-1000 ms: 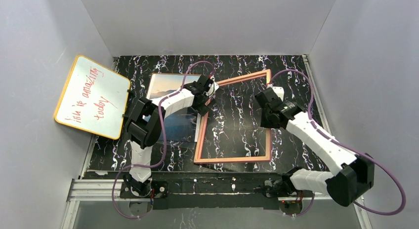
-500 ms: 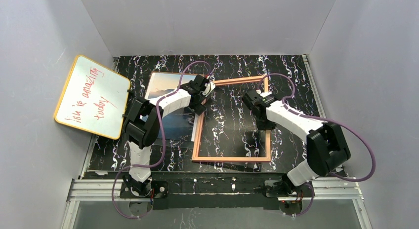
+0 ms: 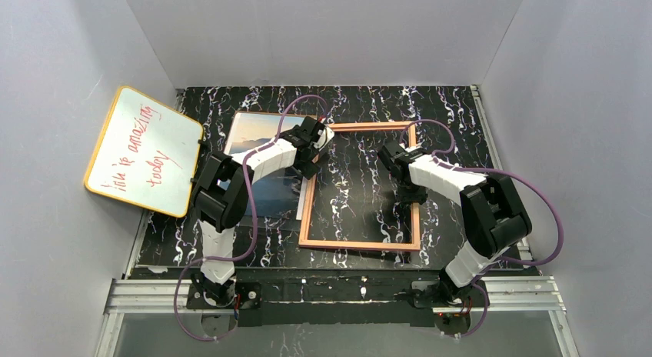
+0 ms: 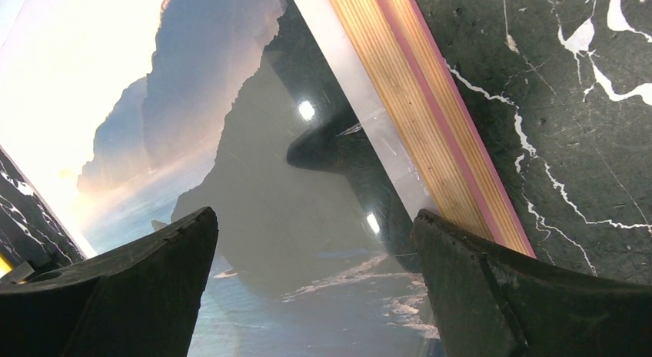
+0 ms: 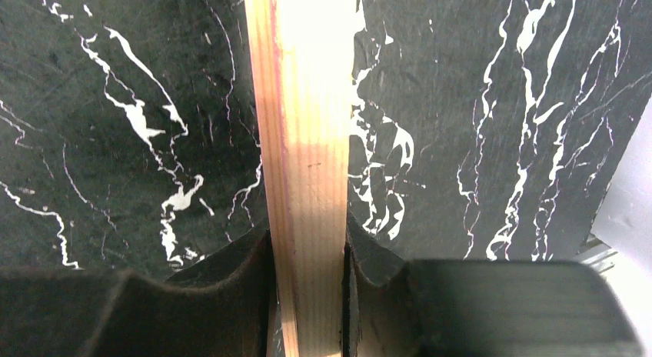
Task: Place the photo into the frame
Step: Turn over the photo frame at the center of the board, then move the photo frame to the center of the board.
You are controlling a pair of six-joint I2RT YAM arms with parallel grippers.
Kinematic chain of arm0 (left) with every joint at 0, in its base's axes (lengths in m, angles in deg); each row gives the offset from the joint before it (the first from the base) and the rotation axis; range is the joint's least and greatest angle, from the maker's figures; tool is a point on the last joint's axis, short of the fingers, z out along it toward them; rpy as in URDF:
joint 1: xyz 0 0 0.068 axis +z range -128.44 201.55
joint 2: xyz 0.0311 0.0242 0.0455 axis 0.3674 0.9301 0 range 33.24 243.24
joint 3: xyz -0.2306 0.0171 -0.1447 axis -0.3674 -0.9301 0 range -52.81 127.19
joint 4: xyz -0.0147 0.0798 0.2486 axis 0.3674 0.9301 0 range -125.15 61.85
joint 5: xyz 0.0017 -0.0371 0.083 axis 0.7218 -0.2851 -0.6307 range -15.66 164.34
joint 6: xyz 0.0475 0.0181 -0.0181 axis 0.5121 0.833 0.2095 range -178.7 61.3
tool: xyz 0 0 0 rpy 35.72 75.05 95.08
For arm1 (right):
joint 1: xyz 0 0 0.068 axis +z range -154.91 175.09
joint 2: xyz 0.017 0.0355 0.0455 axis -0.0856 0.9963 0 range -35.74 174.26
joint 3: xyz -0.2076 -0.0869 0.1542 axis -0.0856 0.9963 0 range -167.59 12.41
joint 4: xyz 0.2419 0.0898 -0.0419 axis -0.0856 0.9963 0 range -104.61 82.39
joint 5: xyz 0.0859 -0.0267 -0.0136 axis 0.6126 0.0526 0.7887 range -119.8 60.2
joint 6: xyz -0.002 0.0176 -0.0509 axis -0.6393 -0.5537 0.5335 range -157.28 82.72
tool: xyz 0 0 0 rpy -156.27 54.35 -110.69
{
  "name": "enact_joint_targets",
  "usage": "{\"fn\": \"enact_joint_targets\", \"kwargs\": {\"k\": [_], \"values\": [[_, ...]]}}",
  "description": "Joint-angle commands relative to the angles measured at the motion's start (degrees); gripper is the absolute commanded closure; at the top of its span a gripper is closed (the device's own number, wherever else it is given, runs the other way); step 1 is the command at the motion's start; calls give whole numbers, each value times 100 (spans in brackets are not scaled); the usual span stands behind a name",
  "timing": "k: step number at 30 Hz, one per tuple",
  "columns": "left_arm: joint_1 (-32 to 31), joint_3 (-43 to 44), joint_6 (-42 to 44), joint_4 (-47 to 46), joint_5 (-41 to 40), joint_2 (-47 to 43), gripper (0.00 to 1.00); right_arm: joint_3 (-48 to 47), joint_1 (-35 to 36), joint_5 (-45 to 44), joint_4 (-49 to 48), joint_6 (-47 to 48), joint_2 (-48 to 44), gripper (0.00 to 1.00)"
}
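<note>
Right hand (image 5: 307, 245) pinching frame (image 5: 304, 103) right rail.
Left hand (image 4: 314, 218) spread over photo (image 4: 154, 141), which lies just left of frame, long axes parallel; left arm nearer.

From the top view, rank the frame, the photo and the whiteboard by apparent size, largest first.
1. frame, by its outline.
2 and 3. whiteboard and photo look alike. The left arm covers part of the photo and the whiteboard leans up the wall, so I won't rank them.
</note>
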Motion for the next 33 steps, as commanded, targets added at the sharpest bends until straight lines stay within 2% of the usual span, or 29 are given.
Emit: {"fn": "enact_joint_targets", "kwargs": {"k": [1, 3, 6, 8, 14, 21, 27, 30, 33], "values": [[-98, -264, -61, 352, 354, 32, 2, 100, -54, 72, -614, 48, 105, 61], [-104, -285, -60, 351, 363, 32, 2, 135, -129, 294, -683, 122, 112, 51], [-136, -386, 88, 298, 381, -24, 2, 210, -235, 642, -789, 287, 66, 28], [-150, -452, 144, 275, 373, -57, 2, 228, -291, 751, -827, 346, -18, 22], [-254, -516, 42, 184, 328, -176, 2, -32, -638, 1209, -682, 199, -344, 20], [-719, -69, -236, 189, 184, 21, 2, -106, -1034, 2581, -848, -93, -952, 22], [-802, 249, -376, 355, 190, 232, 2, -44, -1141, 3541, -1019, -10, -1230, 22], [-761, 499, -500, 679, 327, 141, 2, -99, -1130, 3926, -1141, -205, -1197, 22], [-394, 1091, -681, 1361, 891, -68, 2, -156, -988, 4311, -1509, -595, -1150, 23]]}}
